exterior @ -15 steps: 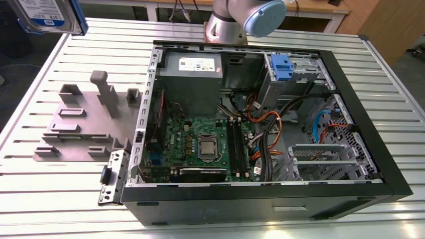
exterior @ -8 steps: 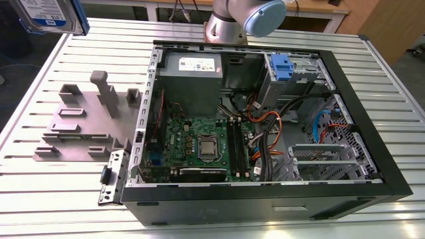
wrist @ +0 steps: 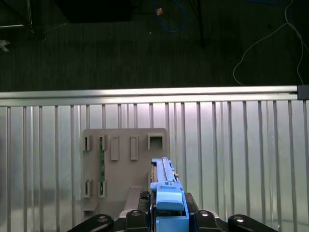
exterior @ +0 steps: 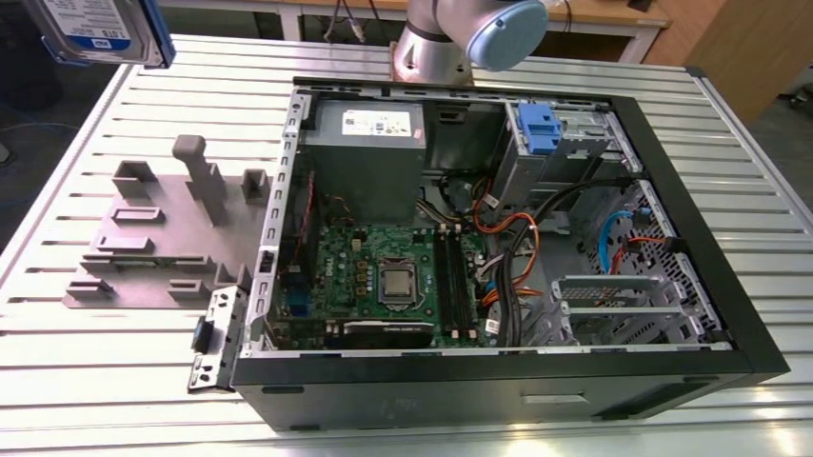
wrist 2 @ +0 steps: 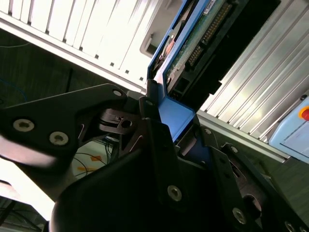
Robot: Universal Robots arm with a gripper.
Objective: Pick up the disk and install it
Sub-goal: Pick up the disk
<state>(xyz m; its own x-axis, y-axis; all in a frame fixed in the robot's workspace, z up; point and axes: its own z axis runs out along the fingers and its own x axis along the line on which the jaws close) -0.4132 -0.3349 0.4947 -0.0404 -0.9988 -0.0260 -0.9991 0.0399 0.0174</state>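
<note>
As the claw (wrist: 169, 218) pinches its end, the disk (wrist: 163, 176) juts lengthwise away, edge-on

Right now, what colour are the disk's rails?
Blue; the disk shows best in the first wrist view.

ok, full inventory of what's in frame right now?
disk: 1, silver with blue rails, held off the table, exterior view's far left
computer case: 1, black, open, on the table
power supply: 1, grey, inside the case, far side
motherboard: 1, green, case floor
bracket: 1, blue, in the case's drive bay
cables: several, orange, black and blue, inside the case
fixture: 1, grey, on the table, exterior view's left of the case
table: 1, silver, slatted
arm: 1, silver with a blue cap, behind the case
gripper: 1, black, shut on the disk
</note>
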